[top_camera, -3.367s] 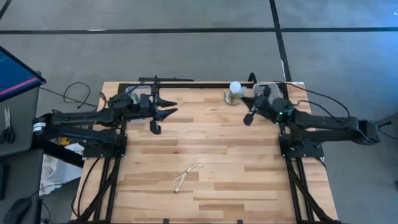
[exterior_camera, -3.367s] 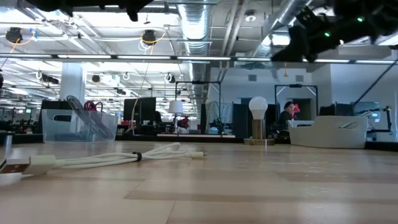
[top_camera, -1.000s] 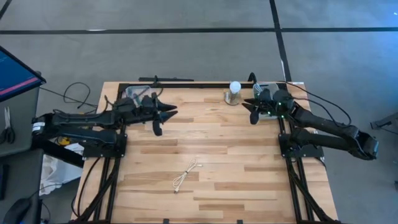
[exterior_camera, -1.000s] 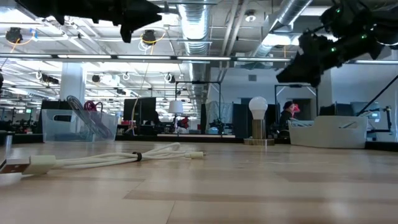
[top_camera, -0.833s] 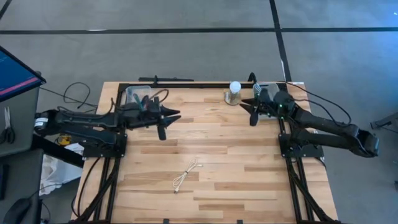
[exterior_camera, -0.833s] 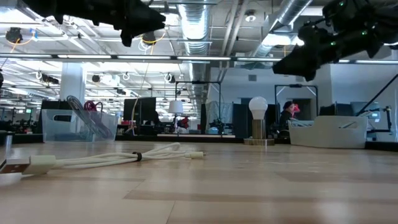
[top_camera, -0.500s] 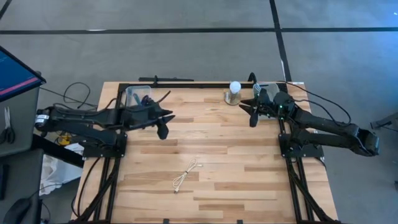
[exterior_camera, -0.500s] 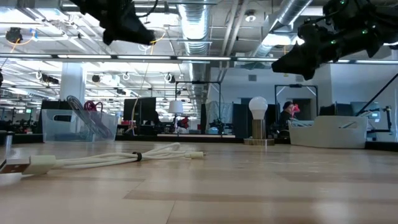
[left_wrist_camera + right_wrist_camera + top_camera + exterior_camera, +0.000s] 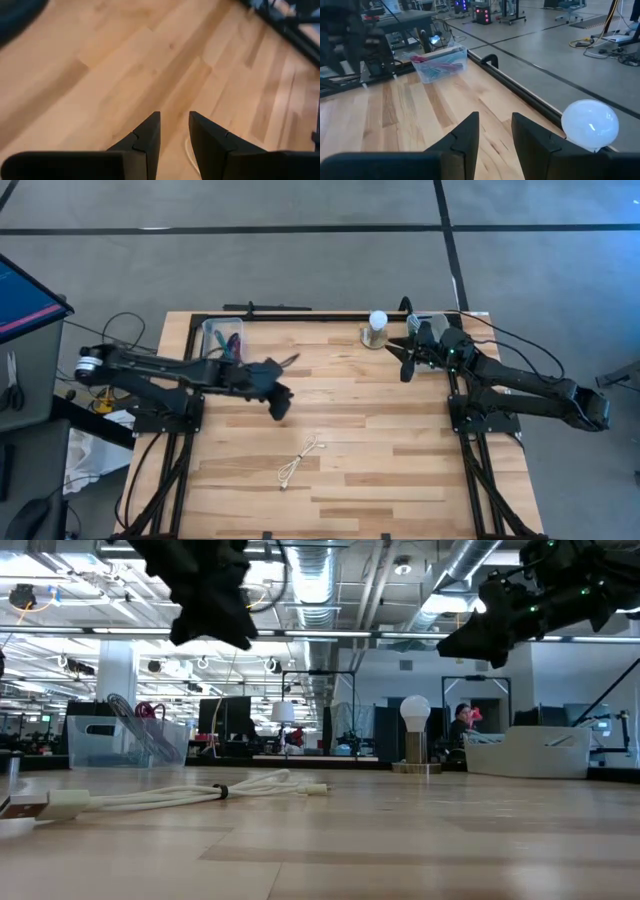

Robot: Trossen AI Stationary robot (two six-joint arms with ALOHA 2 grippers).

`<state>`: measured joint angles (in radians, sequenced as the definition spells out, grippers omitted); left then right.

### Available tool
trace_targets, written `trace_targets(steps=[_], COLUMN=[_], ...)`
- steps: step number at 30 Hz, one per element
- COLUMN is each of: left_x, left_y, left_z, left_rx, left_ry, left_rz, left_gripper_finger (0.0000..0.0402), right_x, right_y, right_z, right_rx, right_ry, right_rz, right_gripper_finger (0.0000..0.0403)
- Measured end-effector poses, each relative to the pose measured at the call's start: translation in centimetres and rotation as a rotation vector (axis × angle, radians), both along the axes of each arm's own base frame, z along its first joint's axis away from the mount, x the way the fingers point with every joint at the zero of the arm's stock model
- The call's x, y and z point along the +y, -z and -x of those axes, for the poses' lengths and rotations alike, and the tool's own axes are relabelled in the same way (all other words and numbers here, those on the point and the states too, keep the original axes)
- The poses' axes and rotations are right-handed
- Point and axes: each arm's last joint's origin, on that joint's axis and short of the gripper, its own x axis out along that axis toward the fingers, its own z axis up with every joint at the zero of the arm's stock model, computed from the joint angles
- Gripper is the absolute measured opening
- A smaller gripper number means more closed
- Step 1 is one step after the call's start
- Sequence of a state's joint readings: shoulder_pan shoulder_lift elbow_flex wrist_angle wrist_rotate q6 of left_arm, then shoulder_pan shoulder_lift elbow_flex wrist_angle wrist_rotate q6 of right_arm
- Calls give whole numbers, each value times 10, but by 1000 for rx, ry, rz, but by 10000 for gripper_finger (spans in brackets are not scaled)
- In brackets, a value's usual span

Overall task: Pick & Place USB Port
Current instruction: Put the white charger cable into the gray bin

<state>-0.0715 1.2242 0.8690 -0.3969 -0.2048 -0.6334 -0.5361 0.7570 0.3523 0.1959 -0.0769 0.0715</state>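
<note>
The left gripper is reaching, jaws open and empty, over the wooden slatted table toward the coiled white USB cable, which is lying near the table's middle, untouched. Next it likely needs lowering over the cable and closing. The right gripper, also open and empty, is waiting beside the white light bulb.

- The desk is light wooden planking with a black frame along its far edge.
- A white USB cable lies loosely coiled near the front middle.
- A clear plastic bin sits at the far left corner.
- A light bulb on a stand sits at the far edge, with a white tray close by.
</note>
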Motion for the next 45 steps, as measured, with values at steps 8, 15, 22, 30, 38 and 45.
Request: trace_targets(steps=[8,15,22,30,38,45], left_x=[-2,-2,-2,6,-13,-36], left_y=[14,8,-10,-21,0,42], left_z=[-37,-55,-74,-82,-92,-97], left_rx=[220,239,-21,-155,-85,127], left_ry=[-50,-35,77,103,182,215], left_rz=[75,207,119,99,129,196], left_gripper_finger=[101,101,101,101,102,102], right_x=[0,0,1,2,1,1], right_y=[0,3,8,13,13,13], right_z=[0,0,2,3,3,3], right_rx=[4,24,72,120,133,134], right_ry=[0,-1,0,0,13,18], right_rz=[-2,-11,-40,-68,-43,-42], right_gripper_finger=[108,108,108,108,108,108])
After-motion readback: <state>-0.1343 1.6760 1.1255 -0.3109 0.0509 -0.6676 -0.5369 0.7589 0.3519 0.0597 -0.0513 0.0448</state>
